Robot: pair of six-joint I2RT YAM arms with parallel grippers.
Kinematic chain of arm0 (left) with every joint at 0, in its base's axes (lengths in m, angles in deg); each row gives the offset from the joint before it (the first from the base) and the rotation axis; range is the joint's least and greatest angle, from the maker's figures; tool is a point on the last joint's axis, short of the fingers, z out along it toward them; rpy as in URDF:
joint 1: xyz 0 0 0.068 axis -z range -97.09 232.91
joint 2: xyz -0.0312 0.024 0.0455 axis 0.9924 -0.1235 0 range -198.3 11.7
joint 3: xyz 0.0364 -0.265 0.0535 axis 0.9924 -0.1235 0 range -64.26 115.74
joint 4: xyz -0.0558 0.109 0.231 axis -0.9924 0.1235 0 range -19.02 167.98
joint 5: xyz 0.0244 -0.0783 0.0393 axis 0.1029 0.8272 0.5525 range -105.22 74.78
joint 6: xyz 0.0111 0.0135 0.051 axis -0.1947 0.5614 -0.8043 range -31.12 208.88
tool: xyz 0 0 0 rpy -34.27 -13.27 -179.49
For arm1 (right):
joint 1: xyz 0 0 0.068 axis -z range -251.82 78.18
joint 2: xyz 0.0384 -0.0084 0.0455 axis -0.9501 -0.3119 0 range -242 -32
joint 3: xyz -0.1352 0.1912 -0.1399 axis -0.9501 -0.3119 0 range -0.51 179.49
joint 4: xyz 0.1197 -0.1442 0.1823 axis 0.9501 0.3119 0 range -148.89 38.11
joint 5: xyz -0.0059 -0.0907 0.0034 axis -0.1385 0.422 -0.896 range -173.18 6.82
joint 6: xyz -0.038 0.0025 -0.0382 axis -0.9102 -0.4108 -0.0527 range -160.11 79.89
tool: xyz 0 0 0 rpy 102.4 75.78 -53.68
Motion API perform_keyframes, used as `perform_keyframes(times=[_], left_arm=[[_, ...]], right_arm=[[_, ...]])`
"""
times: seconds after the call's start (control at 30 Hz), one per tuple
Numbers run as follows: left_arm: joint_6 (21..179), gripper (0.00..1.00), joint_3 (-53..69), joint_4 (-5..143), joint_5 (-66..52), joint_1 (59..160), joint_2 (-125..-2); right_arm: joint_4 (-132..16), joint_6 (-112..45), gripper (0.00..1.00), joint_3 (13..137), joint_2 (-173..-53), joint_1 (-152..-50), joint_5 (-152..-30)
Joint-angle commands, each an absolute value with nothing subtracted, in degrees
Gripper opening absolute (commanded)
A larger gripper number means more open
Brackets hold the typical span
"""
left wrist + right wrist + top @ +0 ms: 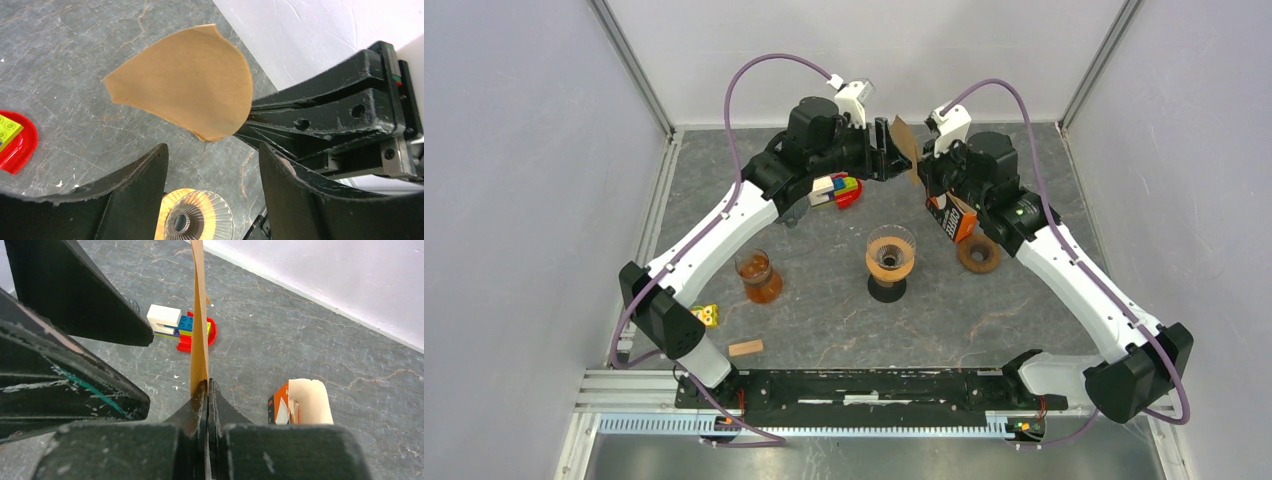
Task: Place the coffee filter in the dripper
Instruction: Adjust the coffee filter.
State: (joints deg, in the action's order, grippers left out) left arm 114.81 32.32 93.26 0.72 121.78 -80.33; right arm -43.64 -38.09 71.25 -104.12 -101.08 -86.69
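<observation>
Right gripper [206, 386] pinched the coffee filter [185, 80] by one edge, jaws tight; left gripper [213, 152] gaped just beside the paper, holding nothing, dripper [200, 217] below it.

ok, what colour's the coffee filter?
The coffee filter is plain tan brown, no print; best seen in the left wrist view.

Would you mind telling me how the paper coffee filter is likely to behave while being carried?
The coffee filter is probably very light: the right fingers hold it by one edge alone. It looks thin yet stiff enough to stay flat without drooping. Folded flat, it likely needs opening before seating in the dripper.
</observation>
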Motion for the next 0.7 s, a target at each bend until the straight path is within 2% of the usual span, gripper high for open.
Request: perform_keyframes(times=[0.0,0.67], left_arm=[[119.6,0.72,35.9,95.2,-3.3,122.4,-81.2],[119.5,0.62,40.5,95.4,-5.6,124.1,-86.3]], right_arm=[[-46.6,-36.8,0.00,70.8,-104.4,-101.5,-84.9],[-47.8,-36.6,0.00,68.3,-103.2,-101.7,-85.8]])
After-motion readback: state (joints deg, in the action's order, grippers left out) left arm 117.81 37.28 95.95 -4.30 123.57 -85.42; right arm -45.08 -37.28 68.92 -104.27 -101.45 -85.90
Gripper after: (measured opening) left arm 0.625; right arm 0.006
